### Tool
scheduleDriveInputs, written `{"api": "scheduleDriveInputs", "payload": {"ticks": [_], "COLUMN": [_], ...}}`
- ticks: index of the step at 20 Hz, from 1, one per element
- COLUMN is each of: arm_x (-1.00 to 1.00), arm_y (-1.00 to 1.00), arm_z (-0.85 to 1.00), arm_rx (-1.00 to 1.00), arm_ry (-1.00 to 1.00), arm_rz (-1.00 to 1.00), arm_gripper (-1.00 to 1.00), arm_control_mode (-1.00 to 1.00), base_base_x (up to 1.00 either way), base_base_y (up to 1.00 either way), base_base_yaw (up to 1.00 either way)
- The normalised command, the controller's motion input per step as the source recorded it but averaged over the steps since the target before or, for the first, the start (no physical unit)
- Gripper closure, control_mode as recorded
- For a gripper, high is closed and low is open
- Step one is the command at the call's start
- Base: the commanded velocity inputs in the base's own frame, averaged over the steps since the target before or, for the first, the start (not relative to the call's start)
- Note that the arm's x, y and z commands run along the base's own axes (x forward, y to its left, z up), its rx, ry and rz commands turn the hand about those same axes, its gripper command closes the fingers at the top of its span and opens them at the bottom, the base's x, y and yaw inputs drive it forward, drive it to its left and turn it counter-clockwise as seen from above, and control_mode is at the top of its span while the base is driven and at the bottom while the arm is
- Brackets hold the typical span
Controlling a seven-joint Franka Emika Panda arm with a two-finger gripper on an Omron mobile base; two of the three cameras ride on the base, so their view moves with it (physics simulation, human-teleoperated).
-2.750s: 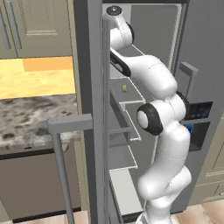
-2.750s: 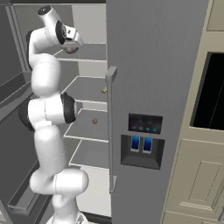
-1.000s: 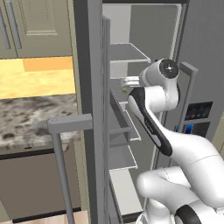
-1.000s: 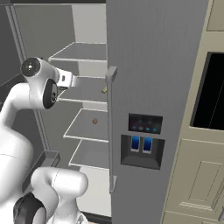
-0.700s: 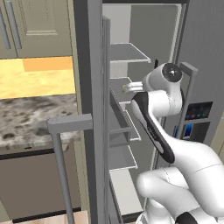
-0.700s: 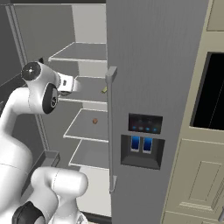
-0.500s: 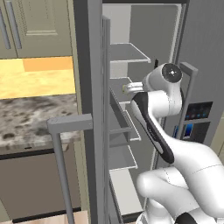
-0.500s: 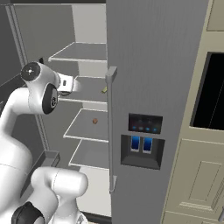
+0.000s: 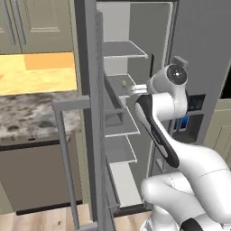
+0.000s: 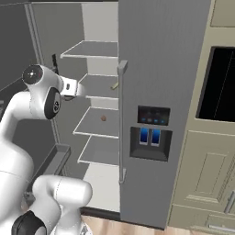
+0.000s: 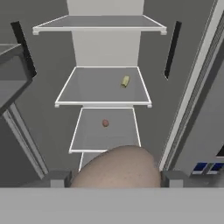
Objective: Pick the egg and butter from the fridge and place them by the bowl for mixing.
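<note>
The egg (image 11: 117, 168), a tan rounded body, is seen at 6 o'clock in the hand view, held between the narrowed jaws of the gripper (image 11: 114, 179). The butter (image 11: 125, 81) lies at 12 o'clock of it on a fridge (image 11: 105, 48) shelf. The arm has been lowered from the top shelf, so the egg is judged ready for carrying to the bowl.

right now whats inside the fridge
Inside the open fridge, a pale yellow butter stick lies on one shelf and a brown egg on the shelf below it. The lowest part is hidden.
</note>
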Motion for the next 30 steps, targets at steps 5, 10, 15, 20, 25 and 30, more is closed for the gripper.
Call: {"api": "scheduleDriveInputs", "payload": {"ticks": [5, 10, 15, 20, 25, 30], "arm_x": [0.0, 0.0, 0.0, 0.0, 0.0, 0.0], "arm_y": [0.0, 0.0, 0.0, 0.0, 0.0, 0.0], "arm_z": [0.0, 0.0, 0.0, 0.0, 0.0, 0.0], "arm_rx": [0.0, 0.0, 0.0, 0.0, 0.0, 0.0], "arm_ry": [0.0, 0.0, 0.0, 0.0, 0.0, 0.0], "arm_rz": [0.0, 0.0, 0.0, 0.0, 0.0, 0.0], "arm_gripper": [1.0, 1.0, 1.0, 1.0, 1.0, 1.0], "arm_control_mode": [1.0, 1.0, 1.0, 1.0, 1.0, 1.0], "base_base_x": [-0.82, -0.71, -0.48, -0.43, -0.23, 0.02], "base_base_y": [-0.2, -0.27, -0.18, -0.07, 0.05, 0.19], "base_base_yaw": [0.0, 0.29, 0.75, 0.78, 0.9, 0.89]}}
